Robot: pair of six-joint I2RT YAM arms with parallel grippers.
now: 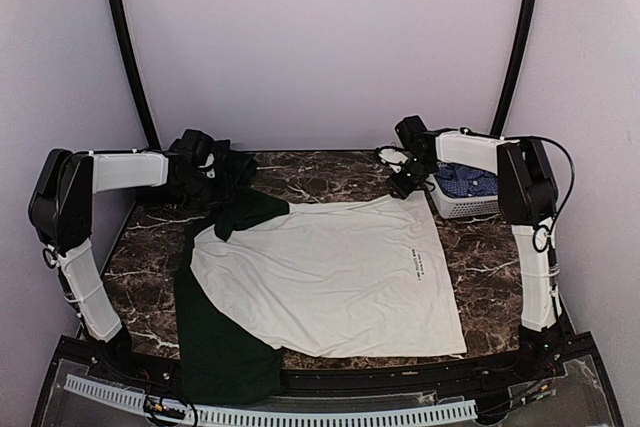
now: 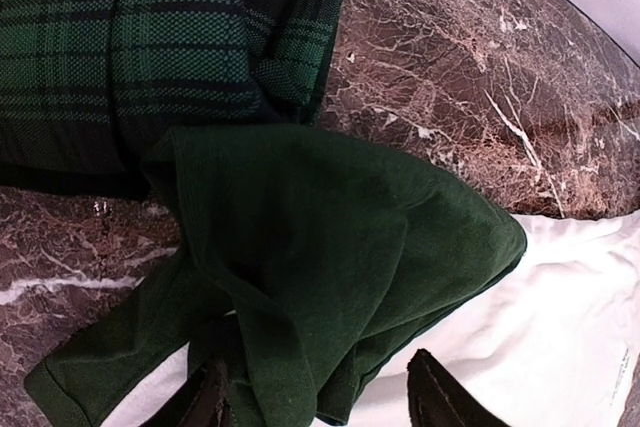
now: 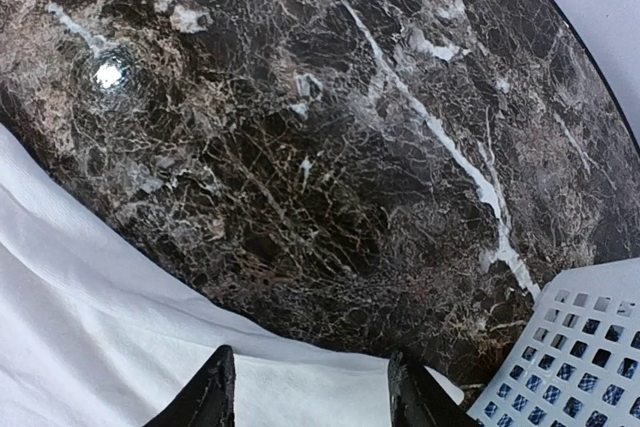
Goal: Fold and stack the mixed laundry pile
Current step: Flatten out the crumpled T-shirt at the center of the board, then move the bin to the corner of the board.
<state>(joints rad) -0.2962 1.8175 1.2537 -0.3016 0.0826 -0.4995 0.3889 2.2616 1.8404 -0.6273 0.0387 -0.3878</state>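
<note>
My left pincer (image 2: 322, 399) hangs released over the green sleeve (image 2: 330, 247) of the cream shirt (image 1: 330, 277). My right pincer (image 3: 310, 387), also released, hovers over the shirt's edge on the counter (image 3: 300, 147).

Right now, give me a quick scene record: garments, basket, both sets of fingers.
white shirt: spread flat on table, dark green sleeves
plaid garment: far left corner, by the far sleeve
blue check shirt: in basket, far right
left fingers: apart, over far green sleeve
right fingers: apart, over shirt's far right corner
</note>
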